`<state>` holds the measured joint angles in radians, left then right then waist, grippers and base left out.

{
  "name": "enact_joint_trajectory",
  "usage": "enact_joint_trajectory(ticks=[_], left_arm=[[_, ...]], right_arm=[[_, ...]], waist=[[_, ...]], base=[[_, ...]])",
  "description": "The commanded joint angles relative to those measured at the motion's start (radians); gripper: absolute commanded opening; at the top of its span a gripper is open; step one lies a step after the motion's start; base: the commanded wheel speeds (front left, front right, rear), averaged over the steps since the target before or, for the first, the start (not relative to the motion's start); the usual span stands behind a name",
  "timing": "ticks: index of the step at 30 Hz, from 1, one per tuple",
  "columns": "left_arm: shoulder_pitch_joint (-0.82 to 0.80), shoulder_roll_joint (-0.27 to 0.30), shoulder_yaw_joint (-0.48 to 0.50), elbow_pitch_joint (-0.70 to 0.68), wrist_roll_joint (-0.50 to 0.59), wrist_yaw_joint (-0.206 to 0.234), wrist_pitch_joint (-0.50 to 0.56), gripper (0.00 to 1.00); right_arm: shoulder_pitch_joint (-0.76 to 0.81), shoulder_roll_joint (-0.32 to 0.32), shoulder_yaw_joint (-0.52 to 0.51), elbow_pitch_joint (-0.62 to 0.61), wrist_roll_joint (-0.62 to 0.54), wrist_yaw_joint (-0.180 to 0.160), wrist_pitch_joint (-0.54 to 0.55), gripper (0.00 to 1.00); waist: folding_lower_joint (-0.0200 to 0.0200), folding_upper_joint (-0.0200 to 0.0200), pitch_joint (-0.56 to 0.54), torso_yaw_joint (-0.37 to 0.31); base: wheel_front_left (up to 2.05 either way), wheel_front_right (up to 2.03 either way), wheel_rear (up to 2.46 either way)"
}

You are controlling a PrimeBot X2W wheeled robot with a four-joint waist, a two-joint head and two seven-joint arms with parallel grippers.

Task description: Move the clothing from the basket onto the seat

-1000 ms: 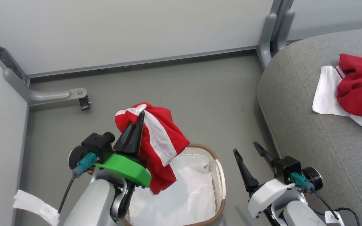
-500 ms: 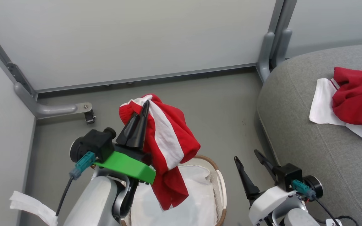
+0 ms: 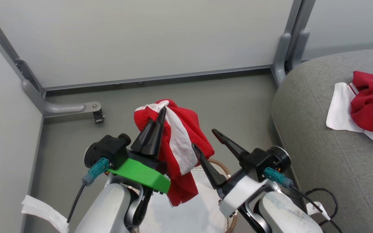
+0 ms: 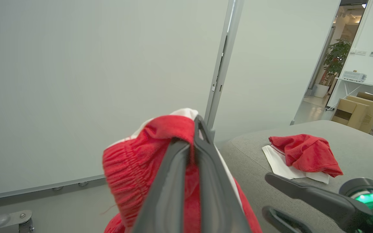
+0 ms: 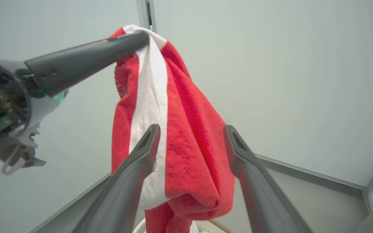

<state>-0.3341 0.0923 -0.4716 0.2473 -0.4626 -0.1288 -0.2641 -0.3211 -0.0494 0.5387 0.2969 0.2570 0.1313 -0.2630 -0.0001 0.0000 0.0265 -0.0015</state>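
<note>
Since the oval cream-white plastic basket with the brown braided rim [image 3: 220,162] sits low between your arms, its white lining sheet [image 3: 193,213] showing bare, the load is held up above it. Your left gripper [image 3: 162,111] is clamped tight on the gathered top of a soft bright red garment with a broad white stripe [image 3: 186,127], so the cloth drapes loose over the basket's opening. Your right gripper [image 3: 203,138] stands spread wide just beside that hanging fold, holding nothing; I judge it is placed to steady or take the cloth. Farther right, the large grey woven-fabric seat [image 3: 319,139] carries a crumpled red garment [image 3: 372,103] lying over a small white cloth [image 3: 338,111], well in from its rounded edge, leaving bare cushion nearer you.
</note>
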Motion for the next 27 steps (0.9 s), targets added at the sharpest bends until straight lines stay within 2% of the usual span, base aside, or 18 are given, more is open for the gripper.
enact_joint_trajectory(ticks=[1, 9, 18, 19, 20, 21, 27], left_arm=[[-0.013, -0.001, -0.007, 0.001, -0.006, -0.002, 0.0, 0.0], [-0.038, -0.021, -0.076, -0.006, -0.038, -0.002, -0.001, 0.0], [-0.053, -0.031, -0.132, -0.01, -0.061, -0.002, 0.0, 0.0], [-0.054, -0.032, -0.133, -0.01, -0.063, -0.002, 0.0, 0.0], [-0.055, -0.032, -0.134, -0.011, -0.064, -0.002, 0.0, 0.0], [-0.054, -0.032, -0.133, -0.012, -0.065, -0.002, 0.0, 0.0], [-0.045, -0.029, -0.103, 0.002, -0.049, -0.002, 0.0, 0.0]], right_arm=[[-0.032, -0.003, 0.023, 0.0, 0.01, -0.001, -0.003, 1.0], [-0.129, -0.004, 0.091, 0.096, -0.002, -0.001, -0.002, 1.0], [-0.121, -0.004, 0.134, 0.251, 0.027, -0.001, -0.002, 1.0], [-0.119, -0.004, 0.135, 0.254, 0.034, -0.001, -0.002, 0.67], [-0.118, -0.004, 0.137, 0.257, 0.039, -0.001, -0.002, 0.24], [-0.118, -0.004, 0.136, 0.254, 0.044, -0.001, -0.003, 0.0], [-0.112, -0.004, 0.098, 0.233, 0.036, -0.001, -0.002, 0.0]], waist=[[0.0001, 0.0, 0.003, 0.014], [0.0001, 0.0, 0.002, 0.077], [0.0001, 0.0, -0.005, 0.117], [0.0001, 0.0, -0.004, 0.118], [0.0001, 0.0, -0.003, 0.119], [0.0001, 0.0, -0.001, 0.118], [0.0001, 0.0, 0.012, 0.098]], base=[[0.0, 0.0, 0.0], [0.0, 0.0, 0.0], [0.0, 0.0, 0.0], [0.0, 0.0, 0.0], [0.0, 0.0, 0.0], [0.0, 0.0, 0.0], [0.0, 0.0, 0.0]])
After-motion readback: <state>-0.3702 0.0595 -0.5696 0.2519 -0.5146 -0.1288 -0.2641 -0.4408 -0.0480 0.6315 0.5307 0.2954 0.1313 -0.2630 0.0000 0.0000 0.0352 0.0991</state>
